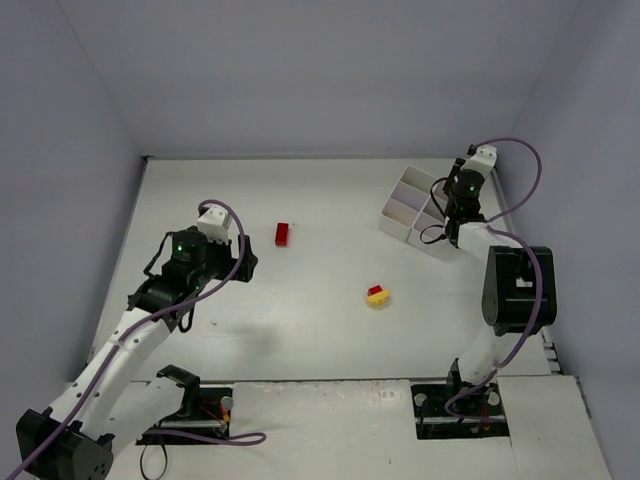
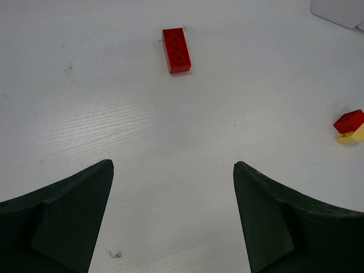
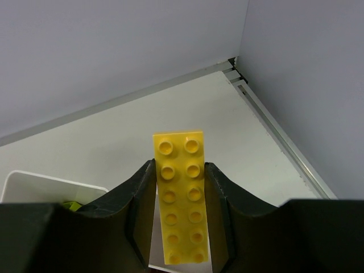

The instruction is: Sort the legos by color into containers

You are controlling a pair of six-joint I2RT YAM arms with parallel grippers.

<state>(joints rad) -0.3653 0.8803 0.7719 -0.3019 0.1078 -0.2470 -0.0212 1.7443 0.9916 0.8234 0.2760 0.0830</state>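
Observation:
My right gripper (image 3: 180, 164) is shut on a long yellow lego plate (image 3: 181, 193), which stands upright between the fingers above the white divided tray (image 1: 415, 210) at the back right. A lime green lego (image 3: 69, 205) peeks out of one compartment, whose rim (image 3: 34, 182) shows below the left finger. A red lego (image 1: 282, 234) lies flat on the table. In the left wrist view this red lego (image 2: 176, 50) sits well ahead of my left gripper (image 2: 173, 164), which is open and holds nothing. A small red lego stacked on a yellow one (image 1: 378, 295) lies mid-table.
The table is walled at the back and on both sides, and the tray stands near the back right corner (image 3: 233, 61). The red-on-yellow stack (image 2: 351, 126) lies to the right of the left gripper. A tray corner (image 2: 341, 11) shows at the far right.

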